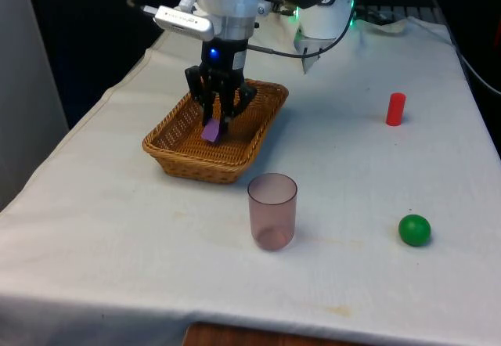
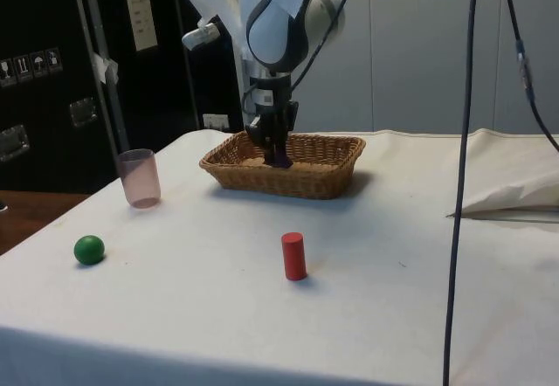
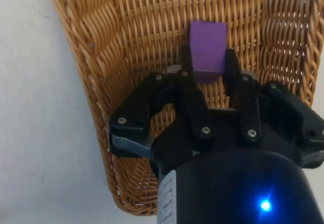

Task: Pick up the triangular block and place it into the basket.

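A: Which way is the purple block pointing?

B: It hangs long-way down into the basket, a bit tilted.

A: What else is on the worktop?

B: From the front view's left: the basket, then a pink cup near it, then a green ball and a red cylinder well apart. Nothing blocks the basket.

A: And the gripper?

B: It is squeezing the block between its fingers, just over the basket floor.

The basket is woven wicker, rough and ribbed. The purple block in it looks smooth and matt. A white cloth, faintly stained, covers the worktop. The cup is translucent pinkish plastic. The green ball is slightly glossy; the red cylinder looks matt.
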Robot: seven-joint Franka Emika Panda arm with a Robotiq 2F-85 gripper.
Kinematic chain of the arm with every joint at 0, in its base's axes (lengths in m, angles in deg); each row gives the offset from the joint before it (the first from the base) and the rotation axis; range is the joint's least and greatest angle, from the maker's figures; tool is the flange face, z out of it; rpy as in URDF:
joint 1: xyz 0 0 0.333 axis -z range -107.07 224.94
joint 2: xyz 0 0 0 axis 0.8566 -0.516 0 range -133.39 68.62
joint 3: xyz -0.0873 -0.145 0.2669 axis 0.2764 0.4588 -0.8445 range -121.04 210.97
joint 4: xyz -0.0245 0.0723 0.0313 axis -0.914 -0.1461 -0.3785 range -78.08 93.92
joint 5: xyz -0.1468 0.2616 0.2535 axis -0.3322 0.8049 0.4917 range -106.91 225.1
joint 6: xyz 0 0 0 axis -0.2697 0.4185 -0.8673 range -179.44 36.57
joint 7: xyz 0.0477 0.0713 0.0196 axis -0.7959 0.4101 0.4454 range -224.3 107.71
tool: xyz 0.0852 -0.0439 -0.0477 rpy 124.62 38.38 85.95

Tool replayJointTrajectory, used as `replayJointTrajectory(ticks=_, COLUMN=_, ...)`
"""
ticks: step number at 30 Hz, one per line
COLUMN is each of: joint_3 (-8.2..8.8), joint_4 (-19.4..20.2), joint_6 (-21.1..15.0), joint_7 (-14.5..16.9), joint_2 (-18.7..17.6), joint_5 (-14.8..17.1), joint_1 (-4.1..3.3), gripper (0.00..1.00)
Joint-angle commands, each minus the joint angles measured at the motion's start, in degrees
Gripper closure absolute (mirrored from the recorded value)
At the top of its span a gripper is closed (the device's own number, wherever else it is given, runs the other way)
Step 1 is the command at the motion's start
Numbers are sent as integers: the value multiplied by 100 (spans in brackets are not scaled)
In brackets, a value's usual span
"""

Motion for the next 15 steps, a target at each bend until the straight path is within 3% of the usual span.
replayJointTrajectory(ticks=1, joint_3=-6, joint_4=0, joint_6=0, joint_7=0, joint_2=6, joint_5=6, joint_1=6, gripper=67)
replayJointTrajectory(ticks=4, joint_3=-6, joint_4=-11, joint_6=0, joint_7=0, joint_2=0, joint_5=6, joint_1=0, gripper=66)
replayJointTrajectory(ticks=8, joint_3=-6, joint_4=-17, joint_6=6, joint_7=0, joint_2=-6, joint_5=6, joint_1=0, gripper=56)
replayJointTrajectory(ticks=11, joint_3=-6, joint_4=-17, joint_6=6, joint_7=0, joint_2=-6, joint_5=6, joint_1=0, gripper=35)
replayJointTrajectory(ticks=15, joint_3=-6, joint_4=-17, joint_6=6, joint_7=-6, joint_2=-6, joint_5=6, joint_1=0, gripper=16)
